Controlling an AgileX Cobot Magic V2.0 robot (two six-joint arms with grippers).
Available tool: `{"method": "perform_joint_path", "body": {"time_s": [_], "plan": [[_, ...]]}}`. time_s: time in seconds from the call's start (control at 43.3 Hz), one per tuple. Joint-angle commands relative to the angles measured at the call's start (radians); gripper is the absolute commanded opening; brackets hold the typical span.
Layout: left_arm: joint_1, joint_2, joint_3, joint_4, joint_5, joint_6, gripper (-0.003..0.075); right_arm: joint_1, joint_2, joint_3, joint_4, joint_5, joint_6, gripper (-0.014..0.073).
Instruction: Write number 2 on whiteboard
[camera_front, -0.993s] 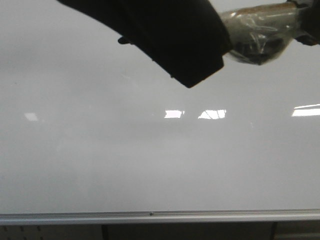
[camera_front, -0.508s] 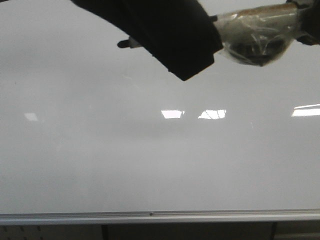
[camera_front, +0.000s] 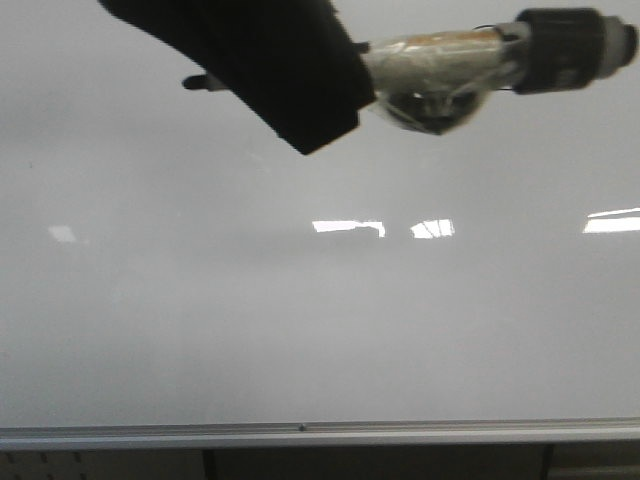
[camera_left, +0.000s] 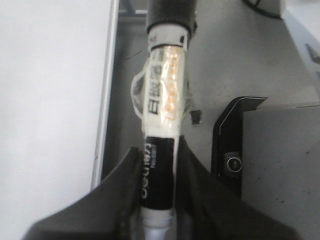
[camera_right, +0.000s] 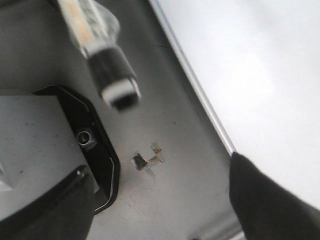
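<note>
Left gripper (camera_left: 159, 200) is pinching a marker (camera_left: 162, 120) between its two dark fingers (camera_left: 120, 190), barrel clamped tight on both sides. In the front view the same gripper (camera_front: 265, 70) is sitting at the top of the frame, blocking part of the upper whiteboard (camera_front: 320, 320). Marker's dark tip (camera_front: 195, 82) is poking out on the left side of the gripper, against or just off the board surface; can't tell which. Taped, clear-wrapped barrel and black cap end (camera_front: 570, 50) are sticking out to the right.

Board surface is showing mostly bare grey-white; bits of the dark pen stroke of the number 2 are visible just above and below the marker barrel. Bright rectangular reflections (camera_front: 348, 227) are sitting mid-board. Silver rail (camera_front: 320, 433) is running along the board's lower edge.

Right gripper (camera_right: 160, 200): fingers (camera_right: 265, 200) are spread wide with nothing between them. Its wrist view is looking down at the board edge rail (camera_right: 195, 85), a grey surface, the blurred marker end (camera_right: 107, 75) and a black-framed grey box (camera_right: 40, 145). Small scraps (camera_right: 147, 160) are lying on the grey surface near the box.
</note>
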Motion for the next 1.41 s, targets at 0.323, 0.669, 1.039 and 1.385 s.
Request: {"method": "perform_joint_path", "body": {"time_s": [0.323,0.669,1.039,1.385], "plan": [[0.191,-0.176,-0.033,0.601,-0.022,-0.708,0.0084,-0.131,-0.091,-0.033,-0.101,-0.032,0.159,0.0580],[0.697,-0.272,0.138,0.514,-0.268,-0.797,0.0084,-0.131,-0.091,-0.033,-0.101,-0.059,0.159,0.0580],[0.897,-0.227,0.484,0.288,-0.938,-0.802,0.0084,-0.131,-0.091,-0.033,-0.100,-0.106,0.159,0.0580],[0.897,-0.013,0.554,0.271,-1.296,-0.802,0.0084,-0.131,-0.091,-0.033,-0.100,-0.114,0.159,0.0580]]}}
